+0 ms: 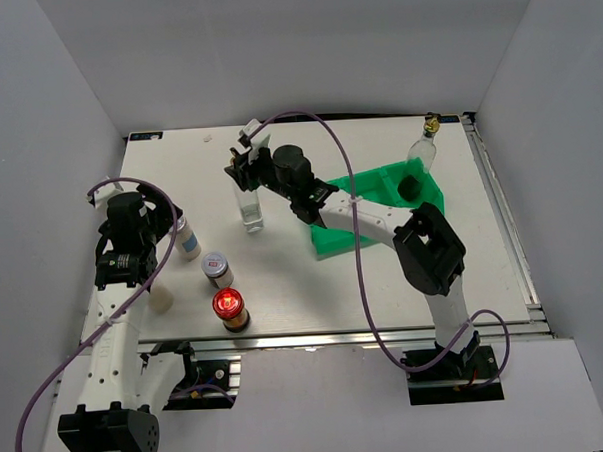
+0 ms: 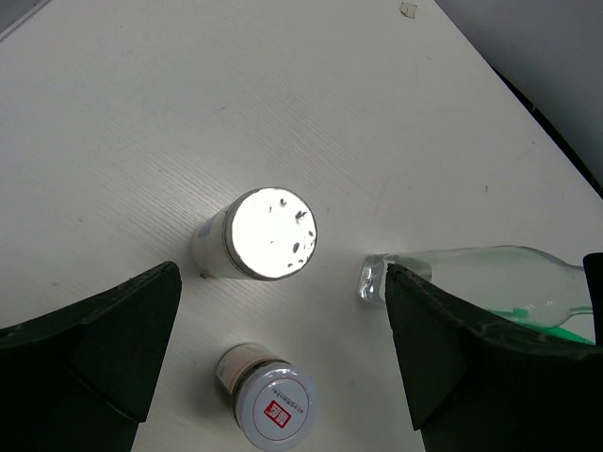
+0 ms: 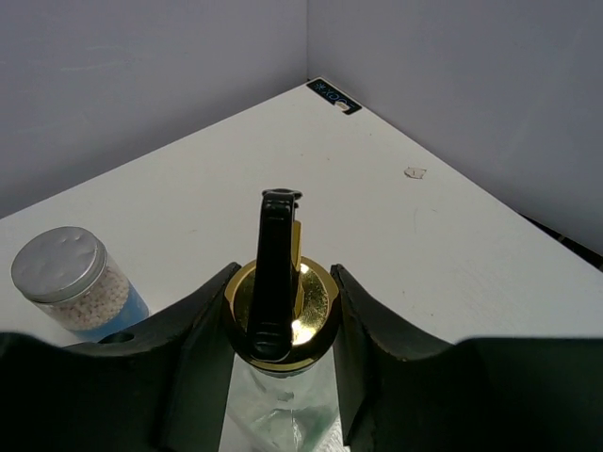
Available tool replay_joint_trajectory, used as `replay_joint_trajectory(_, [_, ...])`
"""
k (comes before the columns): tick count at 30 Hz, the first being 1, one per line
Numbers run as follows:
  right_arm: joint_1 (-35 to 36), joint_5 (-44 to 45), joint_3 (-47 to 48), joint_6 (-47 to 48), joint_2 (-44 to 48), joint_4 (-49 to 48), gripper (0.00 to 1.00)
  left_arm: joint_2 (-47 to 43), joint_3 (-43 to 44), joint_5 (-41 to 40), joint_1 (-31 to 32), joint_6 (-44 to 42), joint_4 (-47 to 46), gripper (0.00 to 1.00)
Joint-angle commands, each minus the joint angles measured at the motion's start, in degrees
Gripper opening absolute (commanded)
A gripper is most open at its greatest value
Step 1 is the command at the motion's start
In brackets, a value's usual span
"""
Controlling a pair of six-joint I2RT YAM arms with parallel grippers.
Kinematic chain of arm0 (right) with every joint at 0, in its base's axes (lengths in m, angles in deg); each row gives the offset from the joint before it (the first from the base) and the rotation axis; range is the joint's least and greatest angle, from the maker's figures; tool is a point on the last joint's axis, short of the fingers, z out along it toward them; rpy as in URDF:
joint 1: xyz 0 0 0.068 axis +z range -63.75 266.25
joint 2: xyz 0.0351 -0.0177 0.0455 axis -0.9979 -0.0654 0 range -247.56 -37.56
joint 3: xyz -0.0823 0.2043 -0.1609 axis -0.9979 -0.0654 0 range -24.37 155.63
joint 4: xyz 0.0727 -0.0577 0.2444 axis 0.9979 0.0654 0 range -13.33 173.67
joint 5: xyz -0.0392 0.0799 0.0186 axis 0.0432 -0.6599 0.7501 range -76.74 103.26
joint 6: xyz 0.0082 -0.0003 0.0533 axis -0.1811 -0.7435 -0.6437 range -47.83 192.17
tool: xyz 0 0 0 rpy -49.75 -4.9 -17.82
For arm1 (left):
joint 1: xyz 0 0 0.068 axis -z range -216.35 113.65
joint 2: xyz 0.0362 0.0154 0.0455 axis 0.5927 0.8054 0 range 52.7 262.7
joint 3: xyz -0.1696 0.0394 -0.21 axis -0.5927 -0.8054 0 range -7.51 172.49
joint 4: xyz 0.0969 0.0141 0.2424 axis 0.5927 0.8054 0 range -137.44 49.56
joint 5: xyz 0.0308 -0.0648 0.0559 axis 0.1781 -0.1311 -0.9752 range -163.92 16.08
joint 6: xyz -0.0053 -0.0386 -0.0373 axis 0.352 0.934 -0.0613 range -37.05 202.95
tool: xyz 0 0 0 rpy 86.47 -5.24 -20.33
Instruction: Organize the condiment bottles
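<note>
My right gripper [image 1: 244, 168] is shut on the gold pourer top [image 3: 283, 311] of a tall clear glass bottle [image 1: 249, 206], which stands upright at mid-table; I cannot tell whether its base touches the table. My left gripper [image 1: 161, 220] is open and empty above a silver-lidded shaker [image 2: 271, 234] and a small red-marked-lid jar [image 2: 275, 407], its fingers [image 2: 113, 330] spread wide. In the top view the shaker [image 1: 187, 239], the jar [image 1: 216, 267] and a dark red-capped bottle [image 1: 230, 307] stand at front left. A second glass bottle [image 1: 425, 146] stands in the tray's far right.
The green three-compartment tray [image 1: 375, 183] lies right of centre, under my right arm, with a dark object [image 1: 410, 186] inside. A pale small bottle [image 1: 161, 297] stands beside my left arm. Grey walls enclose the table on three sides.
</note>
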Motion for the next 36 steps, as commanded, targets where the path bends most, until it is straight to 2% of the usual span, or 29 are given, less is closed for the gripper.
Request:
replay_joint_trajectory(1, [0.4,-1.4,2.2,-0.3,2.4,-2.6,0.0,-0.4,0.4,0.6,-0.1,-0.2,-0.7,0.98])
replay_joint_trajectory(5, [0.4,-3.9,-0.3,-0.3,10.4,-1.2,0.0,-0.6,0.2,0.7,-0.1,-0.1,-1.0,0.98])
replay_joint_trajectory(7, [0.3,-7.1,-2.3,-0.3,14.5,2.5,0.0,-0.6,-0.1,0.6,-0.1,0.0,-1.1,0.98])
replay_joint_trajectory(10, [0.4,-11.1,-6.1,-2.4,24.3,6.3,0.0,-0.6,-0.3,0.7,-0.2,0.2,-1.4,0.98])
replay_joint_trajectory(13, [0.4,-10.0,-11.5,-2.2,34.5,12.1,0.0,-0.7,-0.3,1.1,-0.1,0.2,-1.4,0.98])
replay_joint_trajectory(17, [0.2,0.1,-22.5,-1.8,50.5,17.5,0.0,-1.1,-0.5,1.4,-0.1,0.2,-1.6,0.98])
replay_joint_trajectory(22, [-0.9,22.4,-28.1,-1.0,64.9,25.3,0.0,-1.1,-0.7,1.6,-0.1,0.2,-1.9,0.98])
replay_joint_trajectory(23, [-1.2,28.9,-28.9,-0.9,66.5,26.1,0.0,-1.1,-1.0,1.8,-0.2,0.3,-2.1,0.98])
replay_joint_trajectory(26, [-2.7,40.2,-31.9,4.0,71.7,25.4,0.0,-0.7,-1.2,3.5,-0.1,0.4,-3.0,0.98])
replay_joint_trajectory(29, [-4.4,46.7,-32.8,8.0,74.2,24.8,0.0,-0.4,-1.2,3.8,-0.1,0.4,-2.9,0.98])
replay_joint_trajectory(36, [-10.0,47.2,-32.5,12.5,72.9,21.7,0.0,-0.4,-2.0,3.7,-0.1,0.5,-3.4,0.98])
